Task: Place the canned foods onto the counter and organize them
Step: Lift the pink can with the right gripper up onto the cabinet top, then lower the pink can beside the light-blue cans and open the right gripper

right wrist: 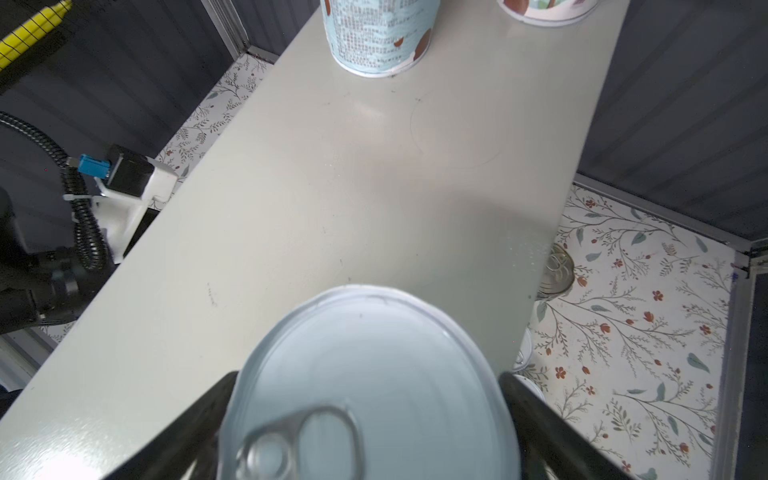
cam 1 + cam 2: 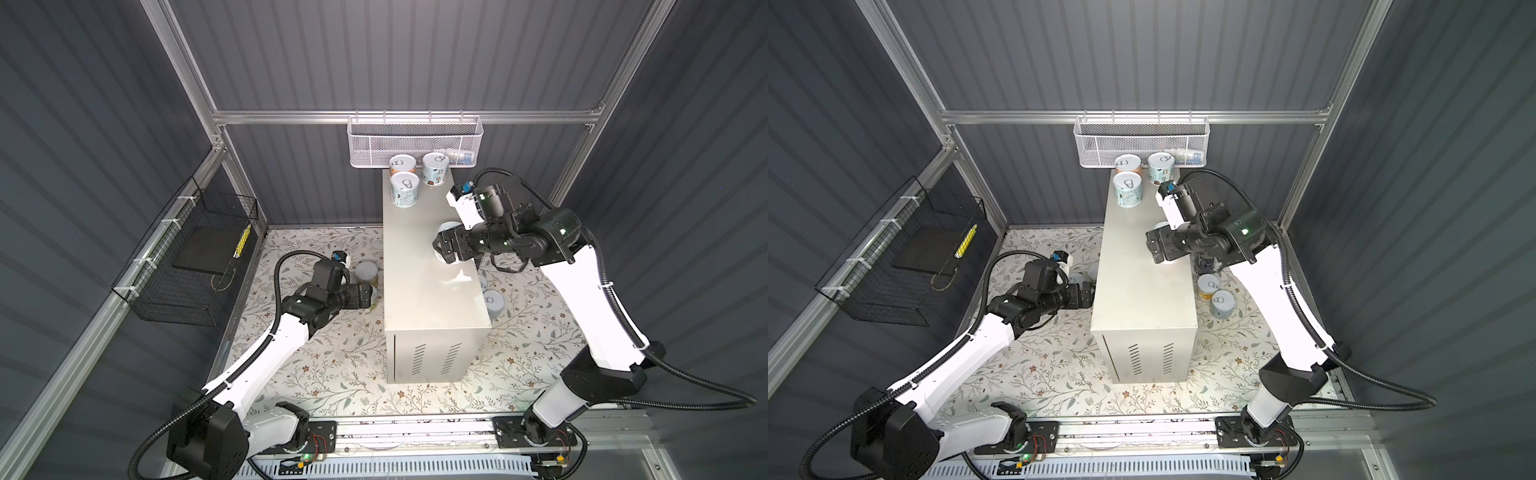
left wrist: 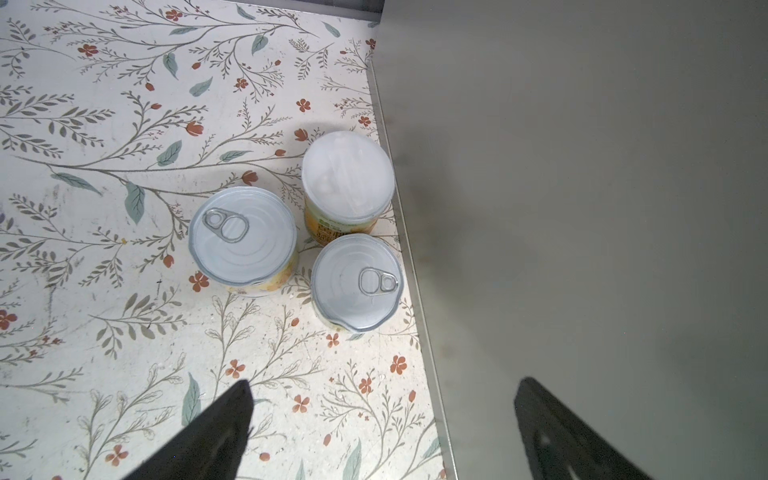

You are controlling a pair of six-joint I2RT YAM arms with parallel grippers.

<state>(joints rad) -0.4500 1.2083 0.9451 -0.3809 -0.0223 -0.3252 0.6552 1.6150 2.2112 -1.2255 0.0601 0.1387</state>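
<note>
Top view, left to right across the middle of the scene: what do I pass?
Black wire basket → left gripper → counter → can on the floor.

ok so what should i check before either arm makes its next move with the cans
1. Right gripper free of the can: cannot tell; its jaws flank the lid.
2. That can resting on the counter: cannot tell; its base is hidden.
3. Left gripper open and empty: ok.
4. The floor cans in front of the left gripper upright: ok, all three stand.
5. Bare counter between that can and the far-end cans: ok.
</note>
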